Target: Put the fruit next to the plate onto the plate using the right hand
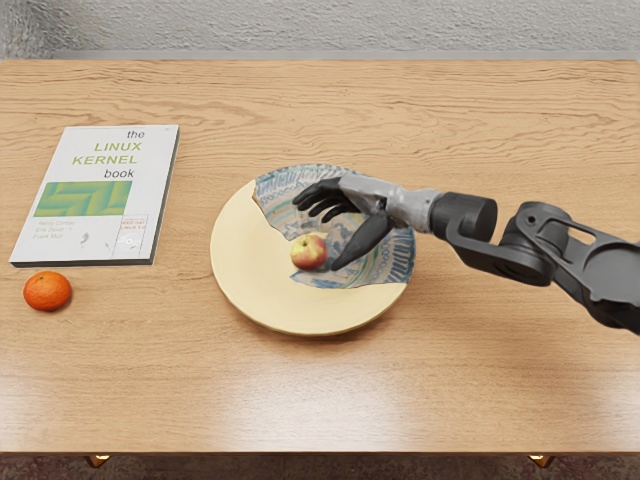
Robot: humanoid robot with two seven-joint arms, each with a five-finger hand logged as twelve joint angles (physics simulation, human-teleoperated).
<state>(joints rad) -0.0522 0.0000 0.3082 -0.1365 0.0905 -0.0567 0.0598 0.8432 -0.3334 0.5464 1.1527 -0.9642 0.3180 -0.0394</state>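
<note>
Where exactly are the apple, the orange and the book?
apple [308, 250], head view, middle of its skin.
orange [47, 290], head view, its centre.
book [95, 195], head view, middle of its cover.

Item count by kind, one table [480, 380].
Fruit: 2, namely 1 apple [309, 251] and 1 orange [47, 290]. Also 1 plate [250, 290], 1 book [97, 194], and 1 right hand [348, 205] in view.

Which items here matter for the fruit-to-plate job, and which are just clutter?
Job: apple, lying on the plate; right hand, above the plate beside the apple; orange in front of the book, far left on the table.
Clutter: Linux Kernel book.
</note>
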